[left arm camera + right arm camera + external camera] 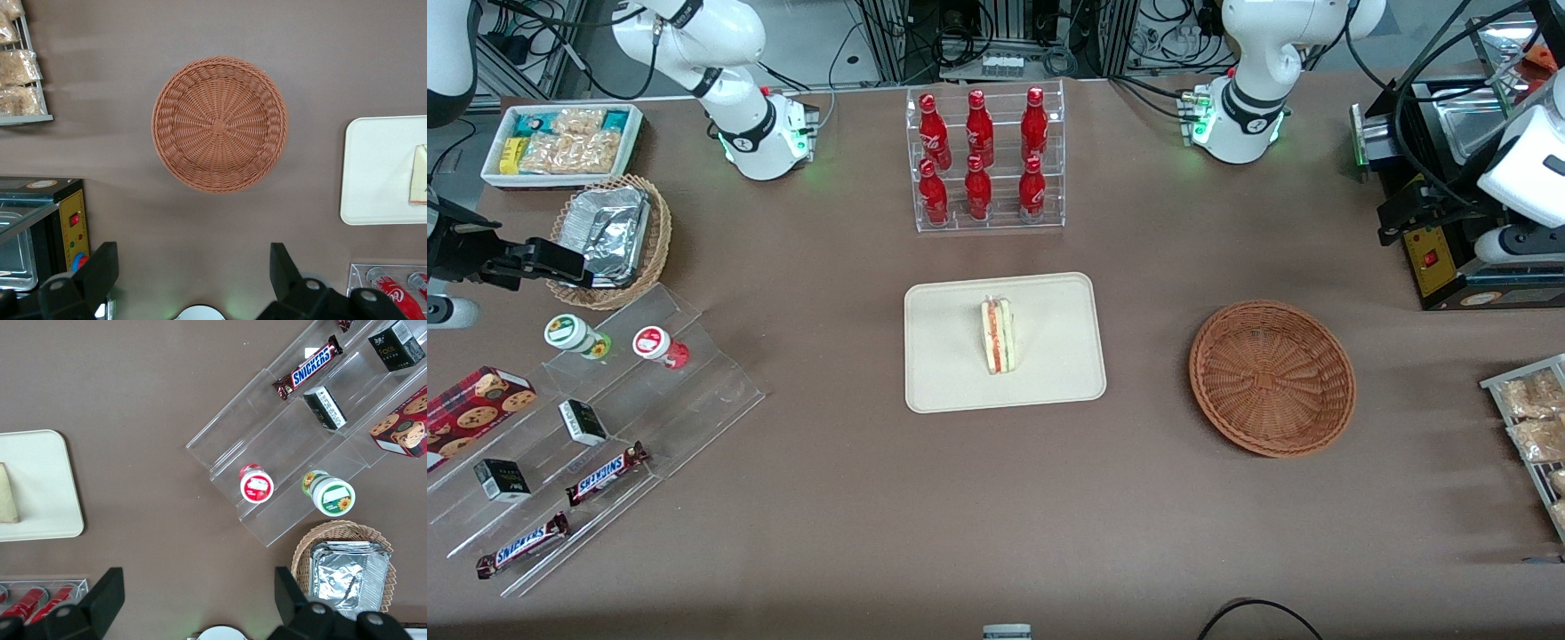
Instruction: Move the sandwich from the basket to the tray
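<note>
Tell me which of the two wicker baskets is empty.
The reddish-brown shallow basket, beside the tray holding the sandwich. The tan basket holds foil. The open gripper hovers above bare table near the empty one.

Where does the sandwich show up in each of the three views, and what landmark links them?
Front view: the sandwich stands on the tray, not in the basket.
Left wrist view: only a pale corner of it shows, on the tray at the frame edge; the open gripper hangs above bare table near the basket.
Right wrist view: a bread edge on the tray.
Shared landmark: the tray.
</note>
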Motion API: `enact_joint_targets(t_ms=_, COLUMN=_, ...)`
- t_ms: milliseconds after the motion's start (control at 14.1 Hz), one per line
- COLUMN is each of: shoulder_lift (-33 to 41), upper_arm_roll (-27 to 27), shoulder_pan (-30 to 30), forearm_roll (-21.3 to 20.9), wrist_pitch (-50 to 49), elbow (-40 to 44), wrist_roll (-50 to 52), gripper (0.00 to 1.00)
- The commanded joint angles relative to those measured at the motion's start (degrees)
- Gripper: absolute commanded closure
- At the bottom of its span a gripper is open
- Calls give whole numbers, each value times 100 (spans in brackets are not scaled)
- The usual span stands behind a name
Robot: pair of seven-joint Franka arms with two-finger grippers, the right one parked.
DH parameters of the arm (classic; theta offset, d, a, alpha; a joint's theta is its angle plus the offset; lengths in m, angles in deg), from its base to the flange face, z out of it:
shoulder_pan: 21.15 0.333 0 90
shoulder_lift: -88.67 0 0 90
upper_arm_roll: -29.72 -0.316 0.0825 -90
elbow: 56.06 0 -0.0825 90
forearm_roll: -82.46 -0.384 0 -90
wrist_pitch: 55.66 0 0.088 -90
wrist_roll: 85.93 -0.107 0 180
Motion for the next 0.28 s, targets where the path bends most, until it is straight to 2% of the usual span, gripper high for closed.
enact_joint_targets(t_ms=0, shoulder_lift=123, upper_arm_roll=99, shoulder_pan=106, forearm_roll=-82, wrist_pitch=-11, elbow=-153, wrist_roll=-91, gripper=0)
enact_joint_targets(t_ms=213, shoulder_lift=122, upper_arm_roll=108, shoulder_pan=115, forearm_roll=-55, wrist_pitch=-11, elbow=-126, wrist_roll=-91, gripper=0)
